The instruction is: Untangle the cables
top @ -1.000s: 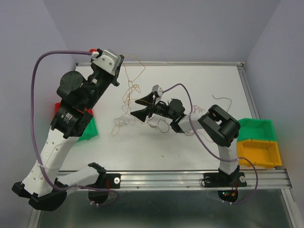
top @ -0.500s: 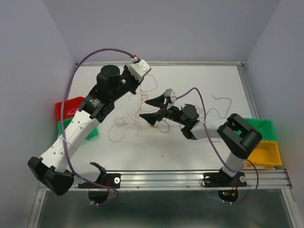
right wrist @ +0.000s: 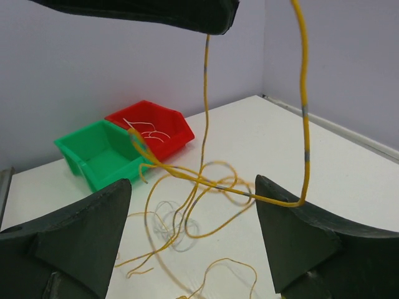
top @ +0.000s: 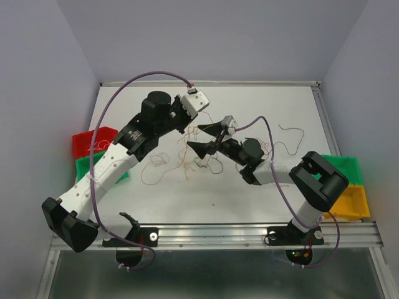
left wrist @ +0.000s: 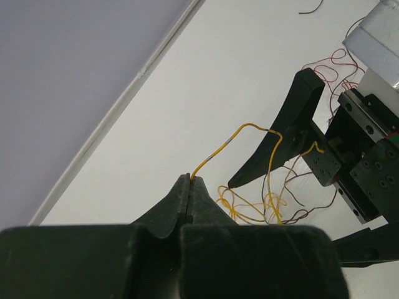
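The cables are hair-thin wires in a tangle on the white table, with loose loops to its left and a dark strand at the right. My left gripper is shut on a yellow wire, pinched at the tips. The wire arcs up and drapes over one finger of my right gripper, which is open, with yellow loops hanging between its fingers. In the top view the right gripper faces the left one over the tangle.
Red bin and green bin sit at the table's left edge, also in the right wrist view as red and green. Green bin and yellow bin sit at the right edge. Purple arm cords arch overhead.
My left arm has swung right from the back left corner to the right gripper, carrying the yellow wire. The right gripper has shifted a little right and stayed open.
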`<control>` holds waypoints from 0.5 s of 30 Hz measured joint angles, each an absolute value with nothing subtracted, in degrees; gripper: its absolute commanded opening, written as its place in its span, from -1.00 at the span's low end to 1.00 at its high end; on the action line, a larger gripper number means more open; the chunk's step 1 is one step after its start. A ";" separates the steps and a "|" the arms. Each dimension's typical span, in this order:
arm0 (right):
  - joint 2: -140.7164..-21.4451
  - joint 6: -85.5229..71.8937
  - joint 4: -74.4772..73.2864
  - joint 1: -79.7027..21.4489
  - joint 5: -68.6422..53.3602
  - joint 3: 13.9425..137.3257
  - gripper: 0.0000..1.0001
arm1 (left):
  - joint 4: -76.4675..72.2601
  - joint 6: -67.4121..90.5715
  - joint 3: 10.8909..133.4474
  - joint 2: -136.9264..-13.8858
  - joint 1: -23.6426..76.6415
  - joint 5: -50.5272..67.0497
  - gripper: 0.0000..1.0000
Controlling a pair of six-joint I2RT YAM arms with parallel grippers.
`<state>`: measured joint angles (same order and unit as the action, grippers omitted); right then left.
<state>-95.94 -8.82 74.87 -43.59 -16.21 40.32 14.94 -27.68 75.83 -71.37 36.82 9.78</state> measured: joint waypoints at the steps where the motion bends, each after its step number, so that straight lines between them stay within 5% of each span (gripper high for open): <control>1: -95.90 -8.54 74.87 -43.59 -15.70 40.29 0.68 | 15.16 -27.66 75.83 -71.40 36.84 9.54 -1.00; 15: -90.78 -6.57 74.81 -43.59 -10.94 36.07 0.66 | 15.75 -27.16 74.59 -71.50 37.01 6.68 -1.00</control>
